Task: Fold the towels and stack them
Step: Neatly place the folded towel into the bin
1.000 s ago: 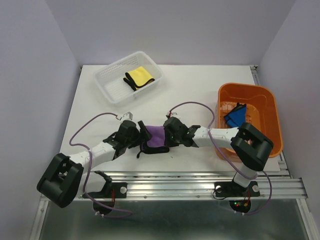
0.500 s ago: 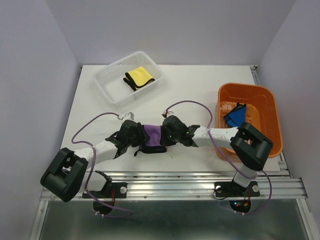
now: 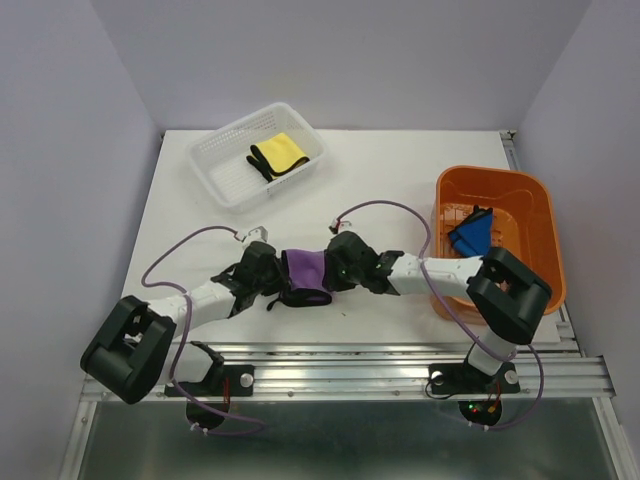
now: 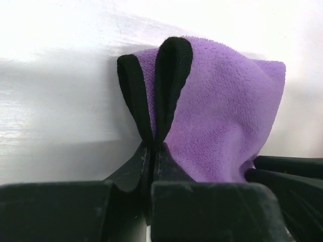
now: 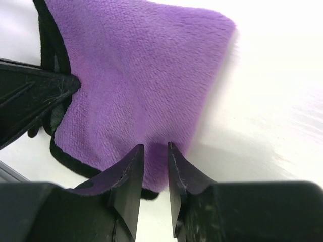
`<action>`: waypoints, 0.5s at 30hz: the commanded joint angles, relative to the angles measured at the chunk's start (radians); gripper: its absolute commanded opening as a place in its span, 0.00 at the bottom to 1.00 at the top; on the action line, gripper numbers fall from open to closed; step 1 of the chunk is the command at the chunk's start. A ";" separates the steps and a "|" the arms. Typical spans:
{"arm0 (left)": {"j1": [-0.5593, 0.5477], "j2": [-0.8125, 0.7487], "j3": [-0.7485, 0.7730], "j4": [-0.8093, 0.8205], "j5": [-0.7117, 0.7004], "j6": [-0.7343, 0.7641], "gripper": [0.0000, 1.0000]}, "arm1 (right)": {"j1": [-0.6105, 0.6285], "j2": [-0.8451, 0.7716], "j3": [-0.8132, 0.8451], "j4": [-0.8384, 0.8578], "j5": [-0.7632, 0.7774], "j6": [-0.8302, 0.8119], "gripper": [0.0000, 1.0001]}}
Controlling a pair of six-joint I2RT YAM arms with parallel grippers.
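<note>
Top external view first: the purple towel (image 3: 305, 268) sits bunched up on the counter (image 3: 390, 180), right between the two sets of fingers. The left fingers (image 3: 279, 288) come at it from its left side and the right fingers (image 3: 330, 276) from its right, so the two pretty much face each other with the towel in the middle.

Left wrist view makes it clear: the left fingers are shut tight, pinching two folds of the towel's black edging (image 4: 169, 75) together. The purple part stands up just beyond and to the right of the tips. You can also see the other arm's dark fingers poking in at the lower right, touching the cloth.

Right wrist view: the right fingers stand only a narrow gap apart, and the near edge of the towel runs into that gap. Honestly can't tell whether they actually have a grip on it or the cloth is just lying there between them. The rest of the towel spreads out flat beyond the tips, with the left fingers at its left edge.

The other towels are well apart from both sets of fingers. The yellow towel (image 3: 280, 155) lies in the white basket (image 3: 215, 170), far beyond the left fingers. The blue towel (image 3: 470, 232) is in the orange basket (image 3: 535, 195), off to the right behind the right fingers.
</note>
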 commanded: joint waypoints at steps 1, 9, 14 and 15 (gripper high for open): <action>-0.004 -0.055 0.008 -0.039 -0.067 0.029 0.00 | 0.001 -0.102 -0.038 -0.026 0.083 0.022 0.32; -0.004 -0.249 -0.036 -0.050 -0.052 0.038 0.00 | 0.003 -0.231 -0.094 -0.067 0.187 0.054 0.38; -0.004 -0.377 -0.033 -0.056 -0.040 0.055 0.00 | 0.003 -0.333 -0.147 -0.052 0.269 0.077 0.39; -0.004 -0.389 -0.026 -0.058 -0.040 0.057 0.00 | 0.003 -0.366 -0.160 -0.055 0.279 0.078 0.40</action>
